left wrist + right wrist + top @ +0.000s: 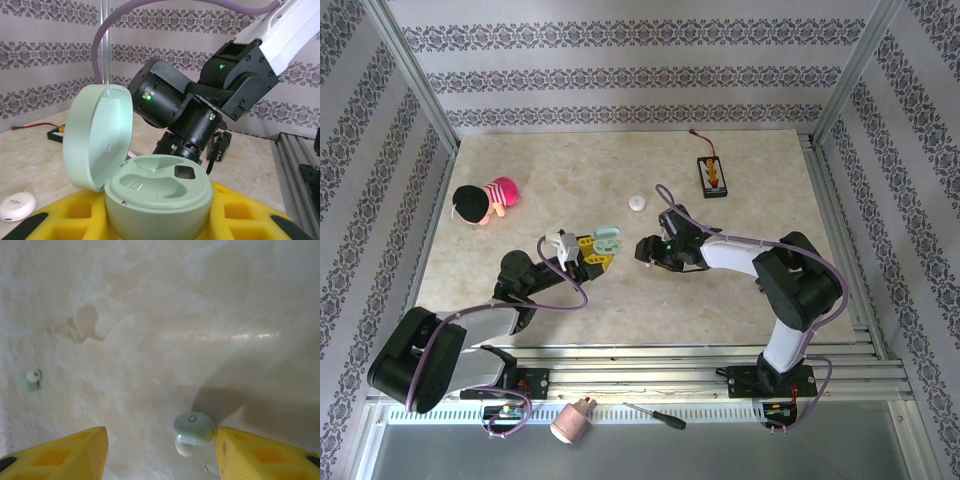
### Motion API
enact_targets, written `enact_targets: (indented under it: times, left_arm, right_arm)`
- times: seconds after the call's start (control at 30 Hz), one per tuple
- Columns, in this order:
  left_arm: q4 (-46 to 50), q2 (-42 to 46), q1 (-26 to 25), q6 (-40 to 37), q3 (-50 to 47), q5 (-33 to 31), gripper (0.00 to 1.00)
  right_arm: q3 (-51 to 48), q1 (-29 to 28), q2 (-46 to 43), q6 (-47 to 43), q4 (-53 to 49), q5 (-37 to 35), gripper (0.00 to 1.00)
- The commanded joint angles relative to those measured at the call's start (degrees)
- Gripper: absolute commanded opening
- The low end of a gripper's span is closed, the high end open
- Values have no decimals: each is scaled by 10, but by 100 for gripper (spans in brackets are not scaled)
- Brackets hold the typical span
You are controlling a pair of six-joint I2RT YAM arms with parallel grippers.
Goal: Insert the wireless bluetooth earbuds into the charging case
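A mint-green charging case (159,197) sits upright between yellow fingers (249,216), with my left gripper (160,220) shut on it. Its lid (96,136) stands open and both wells are empty. From above, the case (607,238) is at the tip of the left gripper (588,252), and my right gripper (646,250) points down at the table just to its right. In the right wrist view, one pale green earbud (194,428) lies on the table between the open jaws of the right gripper (161,439), touching the right finger (260,455). Another earbud (31,381) lies far to the left.
A white round case (637,202) lies behind the grippers, showing also as a white case (17,206). A black box with orange parts (711,175) sits at the back right, a pink and black toy (485,200) at the back left. A screwdriver (655,415) lies below the table's front rail.
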State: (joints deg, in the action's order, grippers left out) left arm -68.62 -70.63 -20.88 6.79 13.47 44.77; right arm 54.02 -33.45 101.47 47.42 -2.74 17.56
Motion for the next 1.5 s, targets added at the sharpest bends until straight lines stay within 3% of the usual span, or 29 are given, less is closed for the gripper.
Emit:
enact_targets:
  times: [0.0,0.23,0.5,0.63,0.73,0.87,1.03,1.47]
  left_arm:
    - [-6,12,4,-30,-11,-43,24]
    - [-13,20,6,-71,-31,-129,24]
    - [1,40,6,-90,-41,-153,23]
    - [23,59,21,-87,-47,-189,23]
    - [38,75,46,-75,-48,-194,23]
    - [61,91,68,-70,-51,-213,23]
    - [70,105,99,-65,-62,-238,23]
    - [164,143,133,-70,-52,-294,22]
  right_arm:
    - [28,9,16,-17,-2,3,55]
    - [55,23,35,-41,-15,36,50]
    - [59,11,-29,-147,-116,-75,51]
    - [44,-17,-69,-247,-138,-124,50]
    - [73,-46,-74,-339,-207,-183,44]
    - [140,-90,-35,-424,-313,-279,42]
    - [214,-143,31,-456,-392,-360,38]
    - [320,-175,147,-480,-454,-412,33]
